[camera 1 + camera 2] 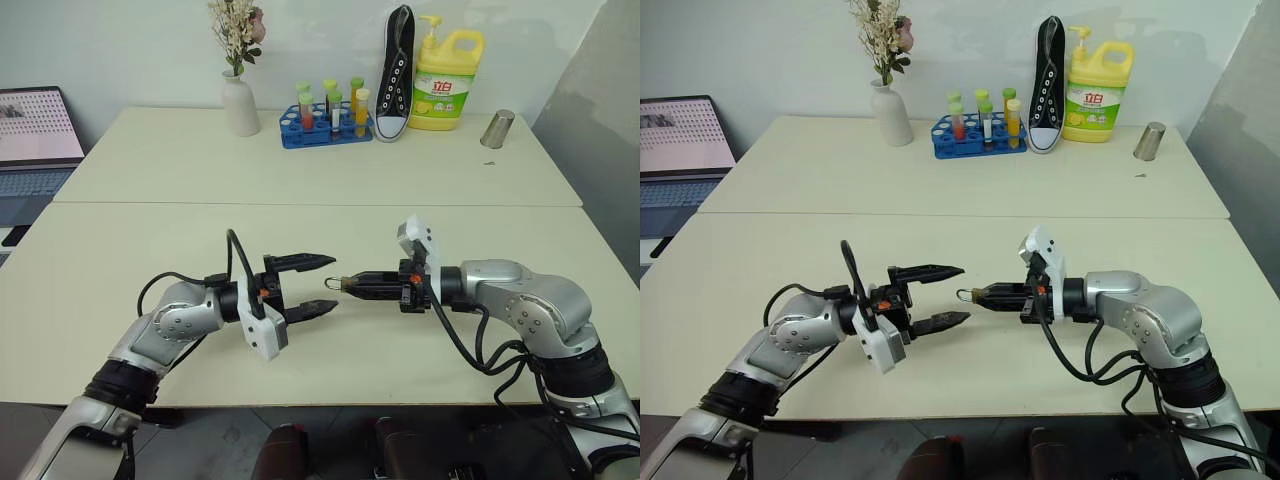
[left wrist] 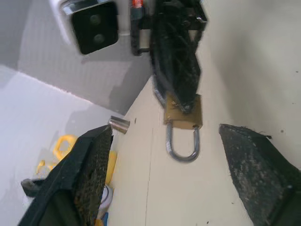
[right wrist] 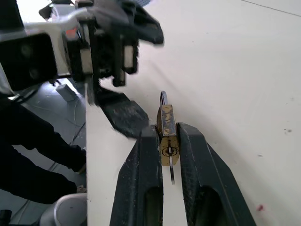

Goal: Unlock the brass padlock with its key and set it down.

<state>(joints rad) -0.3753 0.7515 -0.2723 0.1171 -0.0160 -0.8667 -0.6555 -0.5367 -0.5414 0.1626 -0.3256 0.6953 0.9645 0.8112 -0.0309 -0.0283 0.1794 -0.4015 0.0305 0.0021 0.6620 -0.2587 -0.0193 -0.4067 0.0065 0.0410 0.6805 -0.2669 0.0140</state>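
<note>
1. Here, in the left eye view, the right end effector (image 1: 348, 283) is clamped on the brass padlock (image 1: 336, 282) above the pale surface (image 1: 300, 170). The padlock's long axis lies level, its silver shackle pointing toward the left end effector (image 1: 328, 286), whose two fingers stand apart, one above and one below the shackle's line, not touching it.
2. Along the far edge of the surface stand a white vase (image 1: 240, 104), a blue rack of test tubes (image 1: 325, 118), a black sneaker propped upright (image 1: 396, 70), a yellow detergent bottle (image 1: 446, 72) and a metal cup (image 1: 497, 129).
3. In the left wrist view, the padlock hangs from the right end effector's closed tips, shackle loop toward the camera, between the spread fingers (image 2: 91, 162).
4. In the right wrist view, the padlock body sits edge-on between the two fingers (image 3: 143, 165), keyhole face toward the camera, shackle pointing away at the left end effector.
</note>
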